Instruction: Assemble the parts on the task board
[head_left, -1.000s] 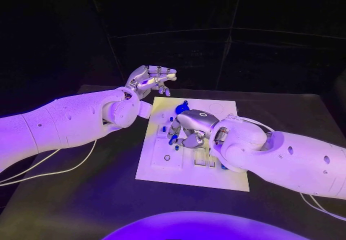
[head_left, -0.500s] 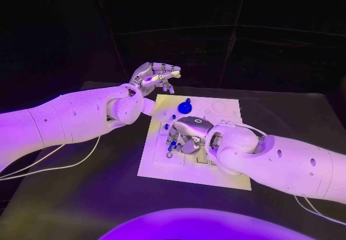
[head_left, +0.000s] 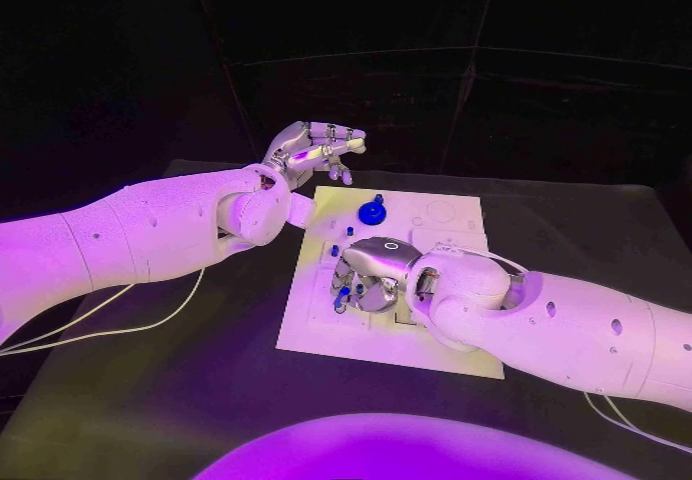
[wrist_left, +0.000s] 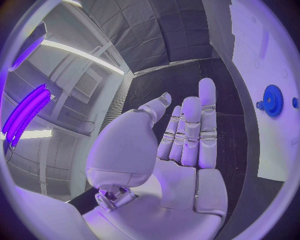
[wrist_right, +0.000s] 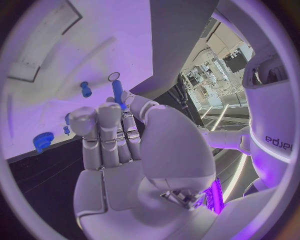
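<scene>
Task board (head_left: 320, 330), a white plate, lies mid-table on the black table (head_left: 173, 400), long side running away from the robot. Right hand (head_left: 371, 272) sits low over the board's middle, fingers curled down toward the surface. In the right wrist view a slim blue peg (wrist_right: 117, 93) stands at its fingertips (wrist_right: 128, 98), beside a small round hole (wrist_right: 114, 76); thumb and a finger seem to pinch the peg, but I cannot tell for sure whether it is gripped or just touched. Another short blue part (wrist_right: 85, 89) stands on the board just beside the peg, apart from the hand. A blue gear (head_left: 372, 212) sits on the far part of the board, well apart from the right hand, between the two hands.

Left hand (head_left: 313, 150) hovers above the table past the board's far left corner, off the board; it holds nothing, fingers loosely extended and close together, thumb apart. Left wrist view shows the gear (wrist_left: 272, 100) on the board away from this hand.

Open room: bare board at near left corner, bare table along the board's left edge and near edge. The right arm covers the board's near right part.
</scene>
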